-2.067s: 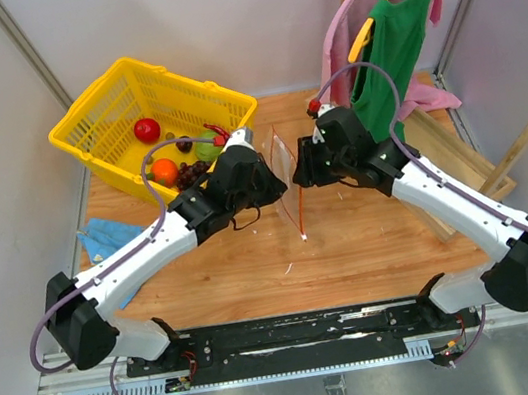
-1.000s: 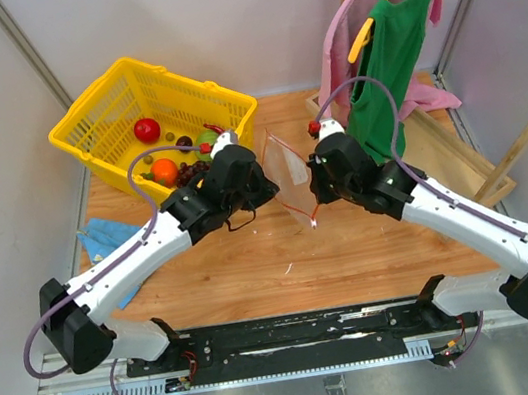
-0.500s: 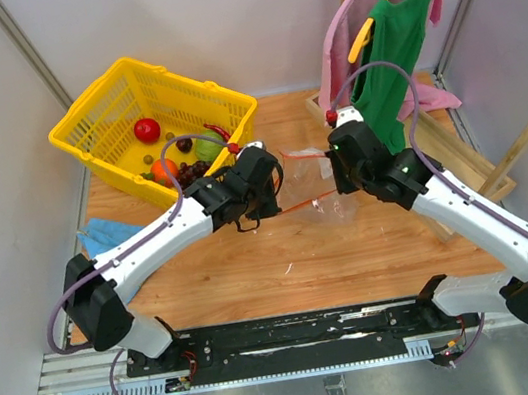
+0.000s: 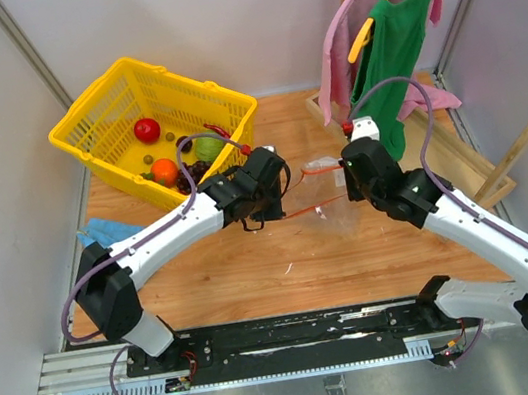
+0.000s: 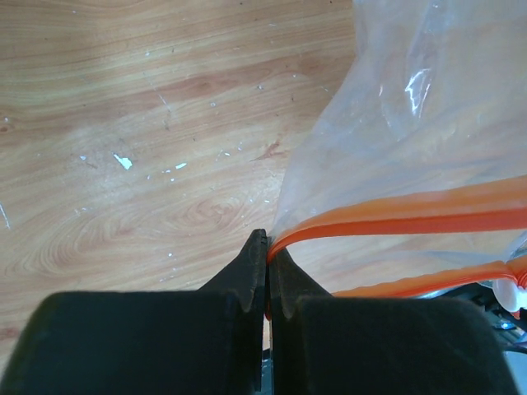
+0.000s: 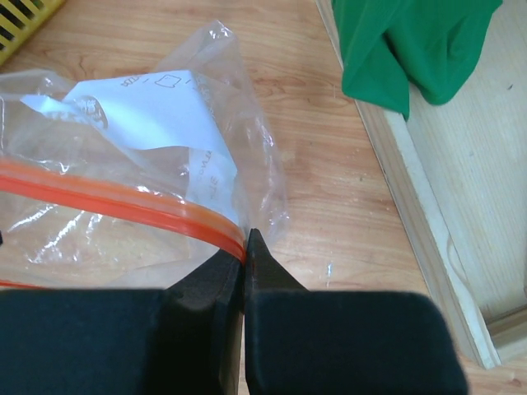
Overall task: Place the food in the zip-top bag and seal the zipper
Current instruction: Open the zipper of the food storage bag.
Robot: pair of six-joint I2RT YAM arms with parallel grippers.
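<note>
Clear zip-top bag [image 4: 328, 185] sits over wooden table [image 4: 254, 260] between both arms. Left gripper [image 5: 267, 257] fingers pinch the red-orange zipper [image 5: 412, 216]; right gripper [image 6: 244, 245] fingers pinch it too. Food [image 4: 164, 170] lies in yellow basket [image 4: 87, 110], outside bag.

One zip-top bag [image 4: 326, 175], one basket [image 4: 92, 110] (one orange [image 4: 164, 171] inside), one green garment [image 4: 391, 44].

Clear bag [image 5: 412, 107] w/ red-orange zipper [image 5: 395, 216], white label [image 6: 156, 115]; yellow mesh basket [image 4: 90, 125]; green shirt [image 4: 391, 44]
</note>
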